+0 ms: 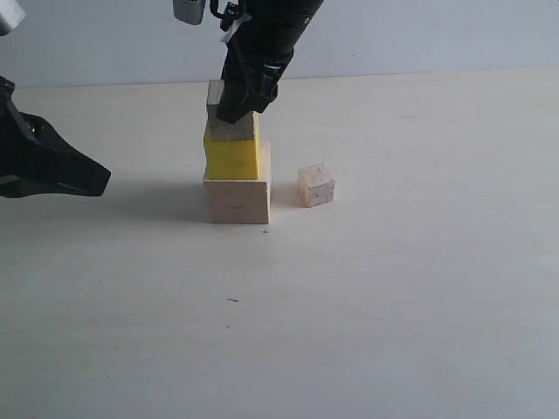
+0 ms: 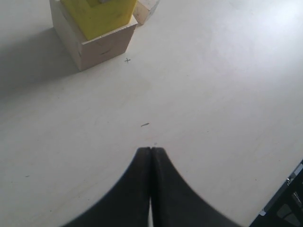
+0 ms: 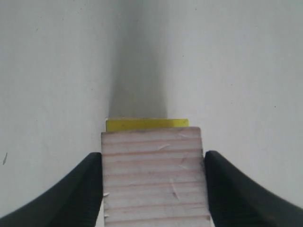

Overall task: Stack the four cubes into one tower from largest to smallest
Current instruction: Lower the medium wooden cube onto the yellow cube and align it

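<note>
I saw the right end effector (image 3: 152, 160) pinching the medium cube (image 3: 154, 182) atop the yellow cube (image 1: 231, 158) and large cube (image 1: 237, 201); I feared a skewed release would drag it off, with the small cube (image 1: 315, 185) at the stack's 3 o'clock.

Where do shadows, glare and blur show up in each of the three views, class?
Exterior view: soft, even light; a faint shadow spreads left of the large wooden cube over the table. Left wrist view: part of the table glares near white. Right wrist view: the medium wooden cube shows crisp grain; a blurred grey shadow runs beyond the yellow cube.
</note>
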Controlling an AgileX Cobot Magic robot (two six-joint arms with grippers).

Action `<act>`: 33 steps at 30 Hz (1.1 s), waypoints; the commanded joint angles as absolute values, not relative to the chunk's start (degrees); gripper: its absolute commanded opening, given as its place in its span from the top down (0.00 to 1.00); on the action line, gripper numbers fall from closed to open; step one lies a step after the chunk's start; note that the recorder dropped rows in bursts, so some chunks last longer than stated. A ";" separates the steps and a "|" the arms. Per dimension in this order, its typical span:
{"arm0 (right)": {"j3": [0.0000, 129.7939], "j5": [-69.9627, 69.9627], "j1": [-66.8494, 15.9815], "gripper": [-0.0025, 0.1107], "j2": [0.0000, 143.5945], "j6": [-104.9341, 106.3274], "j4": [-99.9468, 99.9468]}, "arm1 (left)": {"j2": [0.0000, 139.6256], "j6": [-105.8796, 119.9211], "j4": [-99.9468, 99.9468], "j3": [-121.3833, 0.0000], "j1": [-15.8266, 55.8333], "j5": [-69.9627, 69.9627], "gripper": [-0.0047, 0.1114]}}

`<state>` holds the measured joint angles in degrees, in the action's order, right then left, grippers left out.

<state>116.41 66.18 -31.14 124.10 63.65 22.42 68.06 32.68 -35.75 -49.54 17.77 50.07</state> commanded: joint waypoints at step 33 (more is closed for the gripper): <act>116.35 65.15 -31.00 0.98 124.19 61.44 23.00 | 67.75 33.02 -36.13 -49.18 17.81 49.25 0.96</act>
<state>116.41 64.93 -31.14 124.32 61.73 22.46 68.06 32.90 -35.75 -49.54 17.77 49.63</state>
